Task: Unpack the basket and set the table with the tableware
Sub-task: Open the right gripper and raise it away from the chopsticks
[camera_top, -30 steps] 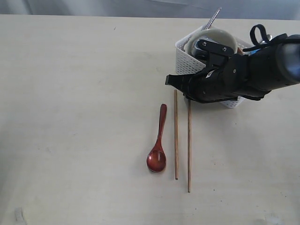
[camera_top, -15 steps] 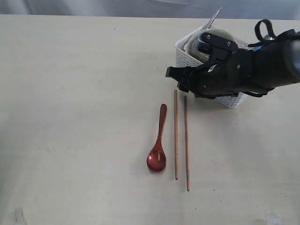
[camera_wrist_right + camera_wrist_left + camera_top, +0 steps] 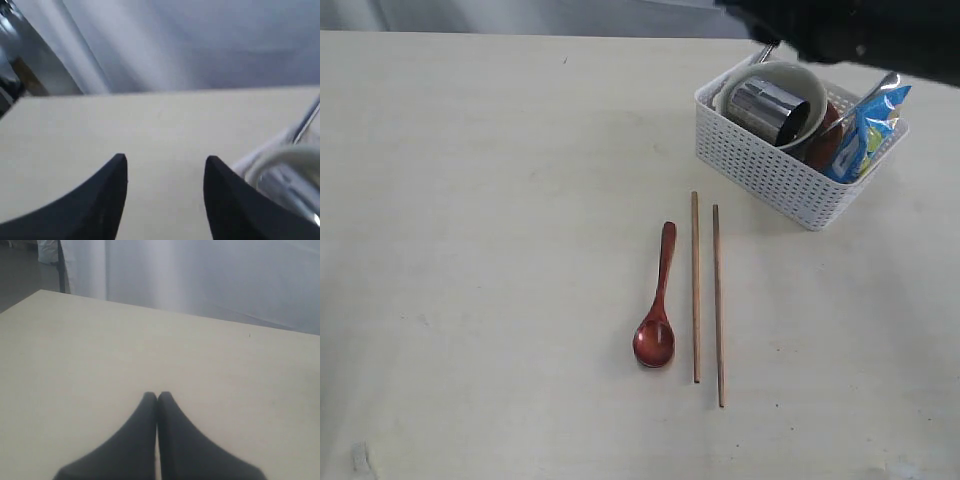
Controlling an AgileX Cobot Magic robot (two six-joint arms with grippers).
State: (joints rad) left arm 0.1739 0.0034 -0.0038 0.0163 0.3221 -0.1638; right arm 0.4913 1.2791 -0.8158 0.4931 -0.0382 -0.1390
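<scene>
The right gripper [image 3: 165, 160] has its jaws spread with nothing between them. It hangs above the far side of the basket [image 3: 770, 175], and the right wrist view catches only a blurred bowl rim and a steel handle beside it. The left gripper [image 3: 157, 397] has its fingers pressed together, holds nothing and is poised over bare table [image 3: 470, 200], apart from all task items. Items already set out are the red-brown wooden spoon [image 3: 656, 300], lying bowl end toward the camera, and just beside it two wooden chopsticks [image 3: 695, 285] [image 3: 717, 300]. The chopsticks are roughly parallel, close together but not touching, and one sits slightly nearer the camera than the other. The white lattice-sided basket stands upright near the far right of the table, a short way beyond the chopstick tips. It holds a cream bowl [image 3: 800, 75] with a steel cup [image 3: 770, 108] lying on its side inside it. A brown piece at the basket's near wall is probably the plate [image 3: 823, 140]. A blue snack packet [image 3: 865, 135] is also inside, and a steel handle [image 3: 883, 88] protrudes; whether this is the knife or the fork cannot be determined. Estimated progress is under half: three slender pieces are placed, while the cup, bowl, plate and steel cutlery have not yet been unloaded. The next step is likely a move up and away from the basket.
</scene>
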